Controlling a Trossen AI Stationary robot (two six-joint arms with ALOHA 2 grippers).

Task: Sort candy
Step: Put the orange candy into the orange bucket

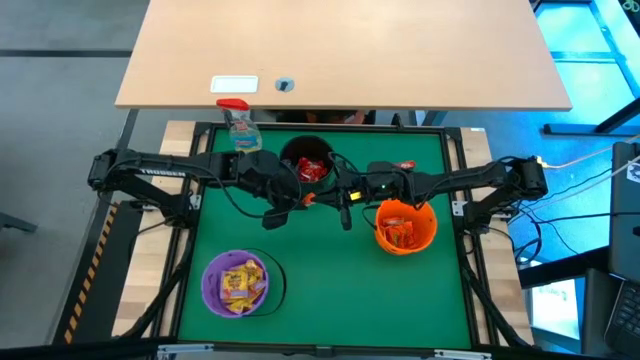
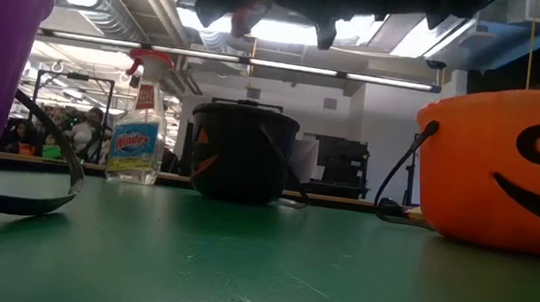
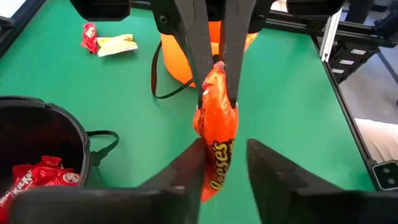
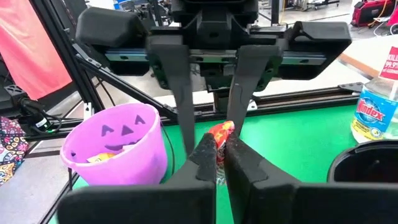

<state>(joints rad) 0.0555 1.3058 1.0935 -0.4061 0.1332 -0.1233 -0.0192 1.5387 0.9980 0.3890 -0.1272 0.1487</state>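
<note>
An orange candy packet (image 3: 216,134) is held in the air over the middle of the green table (image 1: 330,290), between the black bucket (image 1: 308,165) and the orange bucket (image 1: 405,228). My right gripper (image 4: 216,155), reaching in from the right, is shut on it. My left gripper (image 3: 224,168), coming from the left, is open, with one finger on either side of the packet's other end. A red candy (image 3: 89,35) and a yellow candy (image 3: 117,43) lie flat on the table behind the orange bucket. My right gripper pinches the packet's end (image 3: 217,78) between its two fingers, coming about level from the table's right side. The packet sticks out past the fingertips toward my left gripper, clear of the table. My left gripper: whether one finger (image 3: 186,163) touches the packet, I cannot tell.
The black bucket holds red candies, the orange bucket holds orange packets, and a purple bucket (image 1: 238,283) near the front left holds yellow ones. A clear spray bottle (image 1: 240,125) with a red top stands at the far left. Bare green table lies at the front between the buckets.
</note>
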